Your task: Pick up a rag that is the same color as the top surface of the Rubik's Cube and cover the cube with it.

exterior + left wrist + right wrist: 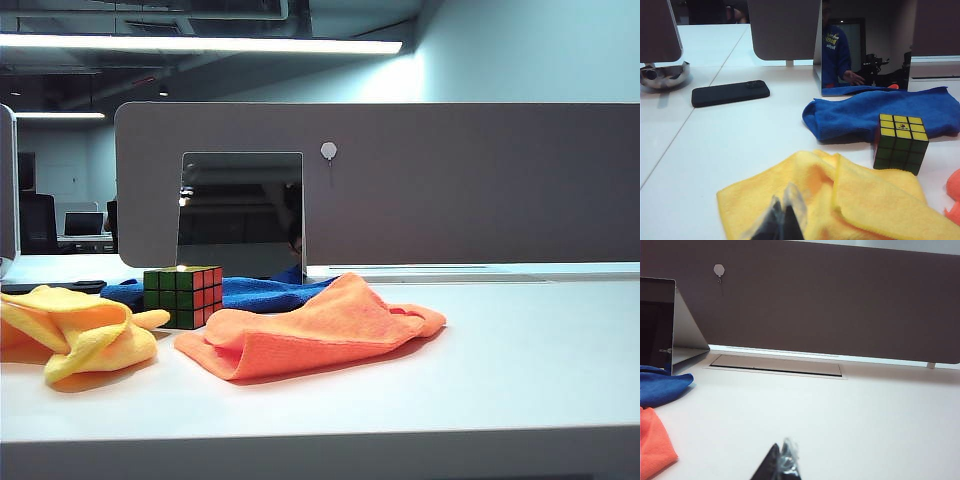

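The yellow rag lies crumpled at the left of the table, also filling the near part of the left wrist view. The Rubik's Cube stands just behind it, green and red sides toward the exterior camera; its yellow top shows in the left wrist view. My left gripper hovers above the rag, shut, holding nothing. My right gripper is shut and empty over bare table, away from the cloths. Neither arm appears in the exterior view.
An orange cloth lies right of the cube, its edge in the right wrist view. A blue cloth sits behind the cube. A black phone, a metal bowl, a mirror and a grey divider panel stand farther back.
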`<state>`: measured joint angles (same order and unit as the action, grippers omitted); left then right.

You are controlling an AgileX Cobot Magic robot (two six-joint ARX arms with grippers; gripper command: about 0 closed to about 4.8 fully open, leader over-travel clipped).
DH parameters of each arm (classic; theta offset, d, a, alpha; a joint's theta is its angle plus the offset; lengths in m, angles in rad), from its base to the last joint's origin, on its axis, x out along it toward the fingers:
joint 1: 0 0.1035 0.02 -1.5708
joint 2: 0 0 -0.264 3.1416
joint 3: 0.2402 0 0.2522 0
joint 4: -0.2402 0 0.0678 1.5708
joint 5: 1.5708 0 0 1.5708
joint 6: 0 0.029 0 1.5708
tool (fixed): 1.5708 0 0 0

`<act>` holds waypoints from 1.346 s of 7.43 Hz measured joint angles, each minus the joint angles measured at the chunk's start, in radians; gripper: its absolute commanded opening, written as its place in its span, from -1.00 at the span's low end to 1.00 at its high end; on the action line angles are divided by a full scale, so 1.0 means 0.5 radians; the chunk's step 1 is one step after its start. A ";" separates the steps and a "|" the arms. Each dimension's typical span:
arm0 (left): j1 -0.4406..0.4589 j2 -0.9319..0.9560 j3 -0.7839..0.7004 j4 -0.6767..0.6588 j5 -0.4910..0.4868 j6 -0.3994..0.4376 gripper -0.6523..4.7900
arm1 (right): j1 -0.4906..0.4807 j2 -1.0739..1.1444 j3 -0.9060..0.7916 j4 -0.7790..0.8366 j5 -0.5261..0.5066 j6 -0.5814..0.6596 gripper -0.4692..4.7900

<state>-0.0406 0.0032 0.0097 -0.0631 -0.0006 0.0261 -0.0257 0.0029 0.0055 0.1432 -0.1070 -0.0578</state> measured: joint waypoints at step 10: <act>0.000 0.001 0.136 0.175 0.251 -0.259 -0.78 | 0.001 0.001 0.196 0.053 -0.058 0.152 -0.84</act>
<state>-0.0406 0.0036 0.0776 0.0246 0.1249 -0.1036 -0.0254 0.0032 0.1036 0.1699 -0.1360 0.0181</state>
